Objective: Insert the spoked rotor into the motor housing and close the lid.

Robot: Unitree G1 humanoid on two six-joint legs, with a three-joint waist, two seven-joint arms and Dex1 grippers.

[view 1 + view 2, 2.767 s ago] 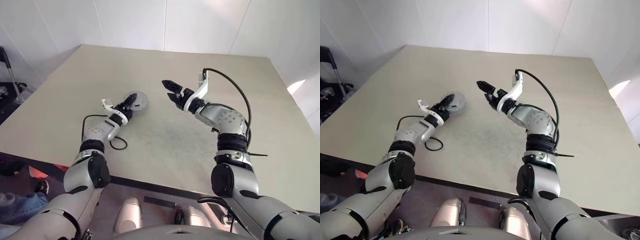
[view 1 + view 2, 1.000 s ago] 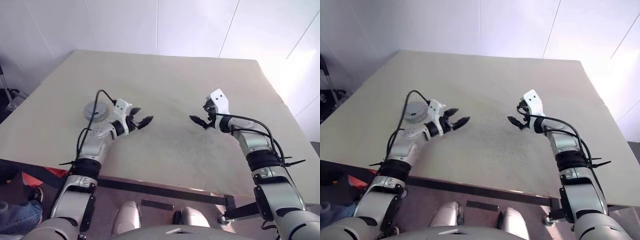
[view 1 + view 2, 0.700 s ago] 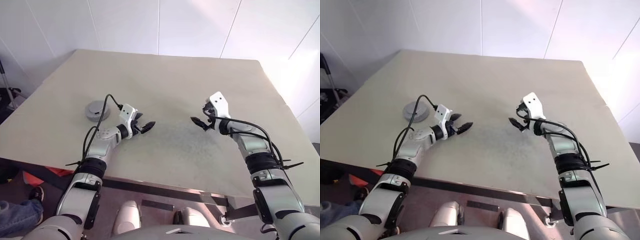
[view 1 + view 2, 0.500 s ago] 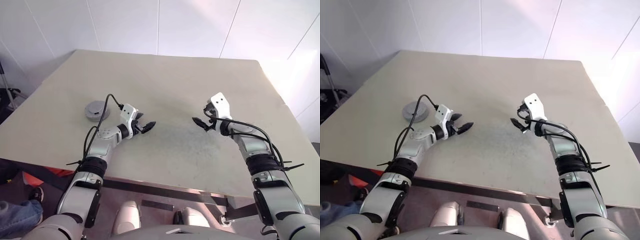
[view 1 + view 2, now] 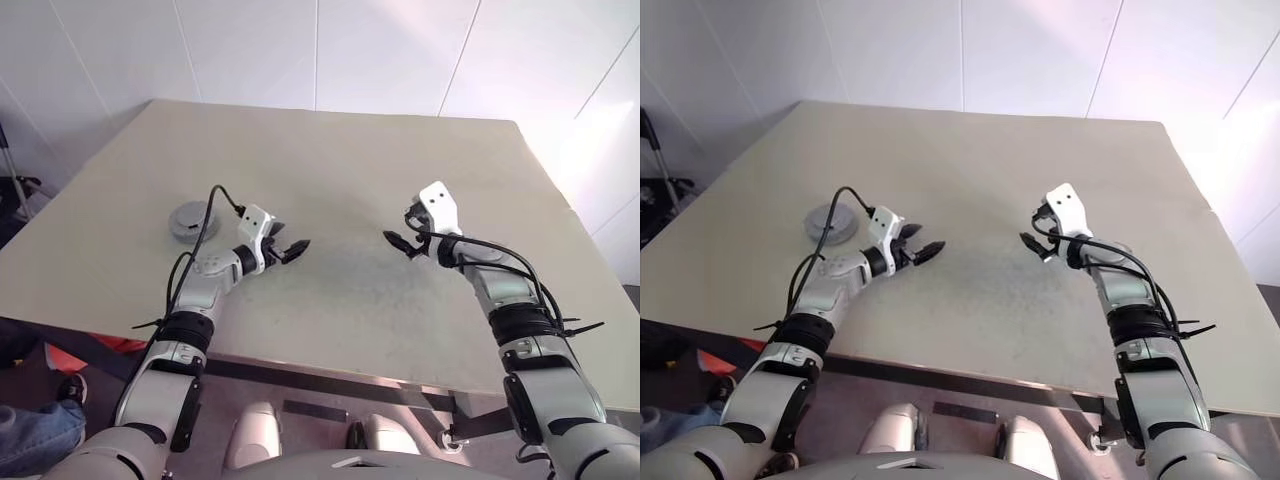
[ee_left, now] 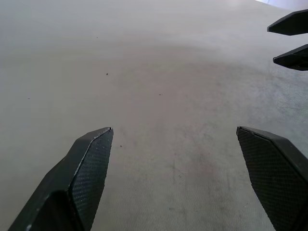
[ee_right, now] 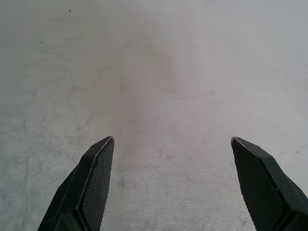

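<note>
We see a round, flat silver-grey lid on the matte beige desk, our left gripper just beside it, spread empty, right gripper well apart, textured black fingers likewise splayed

A wide beige table carries a faint grey scuffed patch near its middle. White panelled walls rise behind its far edge. At the near left, below the table's edge, someone's blue-jeaned leg shows, with a red object on the floor beside it.
</note>
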